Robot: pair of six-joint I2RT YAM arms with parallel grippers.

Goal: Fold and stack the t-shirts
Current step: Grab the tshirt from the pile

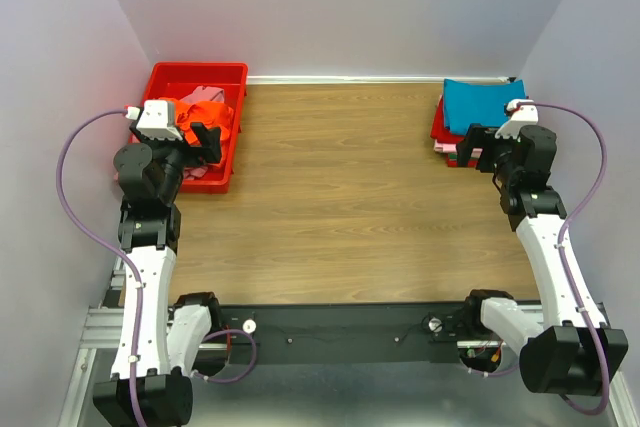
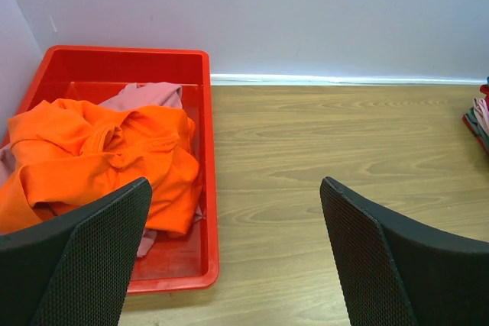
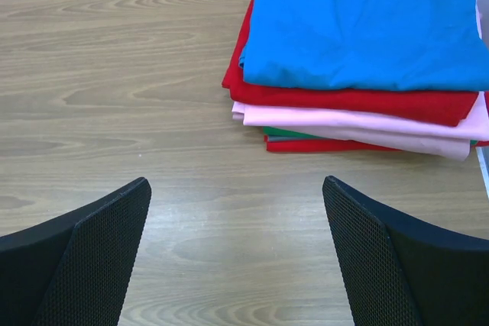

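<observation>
A crumpled bright orange t-shirt (image 2: 99,150) lies in the red bin (image 2: 114,55) on top of a dusty pink t-shirt (image 2: 149,95); both show in the top view (image 1: 200,112). My left gripper (image 2: 237,257) is open and empty, above the bin's near right corner. A folded stack stands at the far right: a teal blue t-shirt (image 3: 367,20) on top, then a red one (image 3: 344,97), a pale pink one (image 3: 344,120), and more below. My right gripper (image 3: 237,257) is open and empty, just in front of the stack (image 1: 475,107).
The wooden table (image 1: 340,197) lies between the bin (image 1: 195,77) at the far left and the stack at the far right. White walls close in the back and both sides. The black arm mount runs along the near edge (image 1: 340,332).
</observation>
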